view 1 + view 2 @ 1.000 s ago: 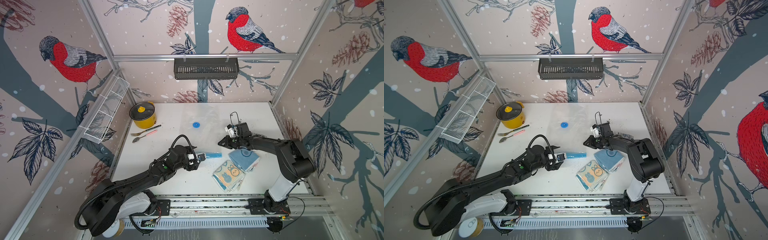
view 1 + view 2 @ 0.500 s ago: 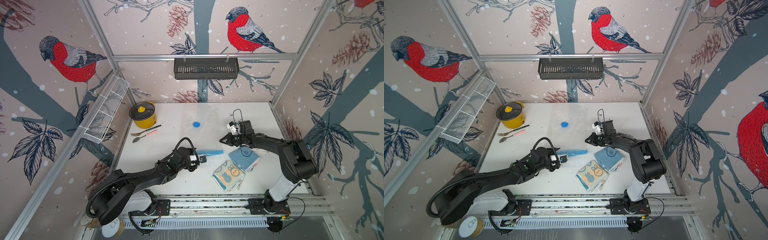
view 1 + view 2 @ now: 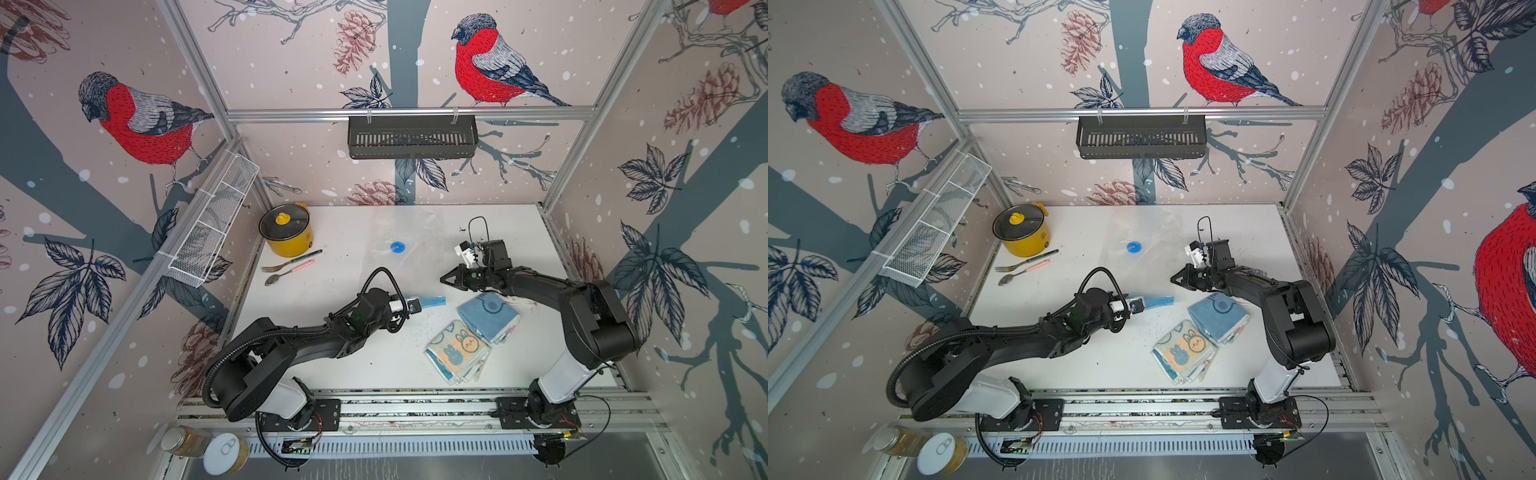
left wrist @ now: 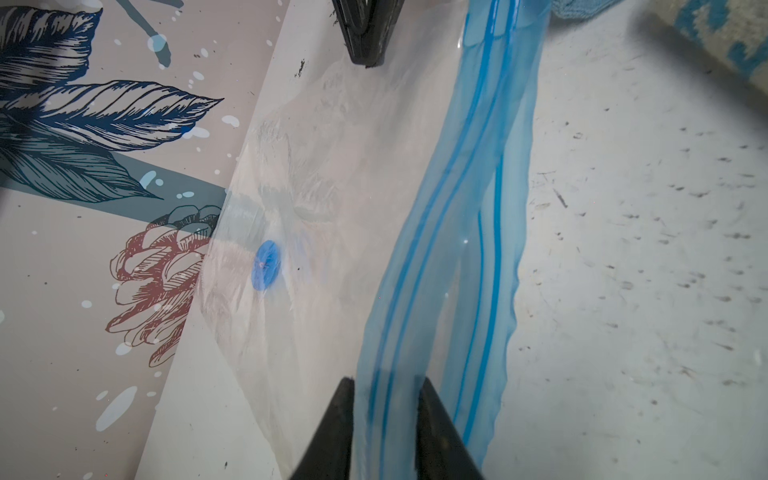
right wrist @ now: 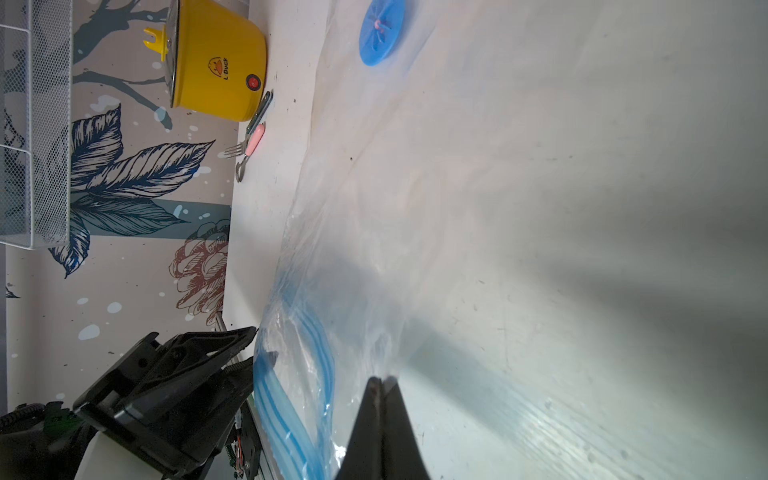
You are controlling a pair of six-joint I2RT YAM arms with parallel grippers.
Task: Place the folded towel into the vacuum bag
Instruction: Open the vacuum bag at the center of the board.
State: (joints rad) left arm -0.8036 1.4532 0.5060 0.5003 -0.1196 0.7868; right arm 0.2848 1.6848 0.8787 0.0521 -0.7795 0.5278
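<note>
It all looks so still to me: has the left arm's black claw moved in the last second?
Yes. The black left claw has moved slightly down and toward the back of the table.

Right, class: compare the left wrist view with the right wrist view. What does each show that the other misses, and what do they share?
Only the left wrist view: a blue towel's edge and a patterned towel's corner.
Only the right wrist view: the yellow pot, the fork, the spoon and the wire basket.
Both: the vacuum bag, its blue zip strip and round blue valve, the pine-cone wallpaper, the left pincer with its fingers either side of the strip, and the right pincer, shut on the bag.
</note>
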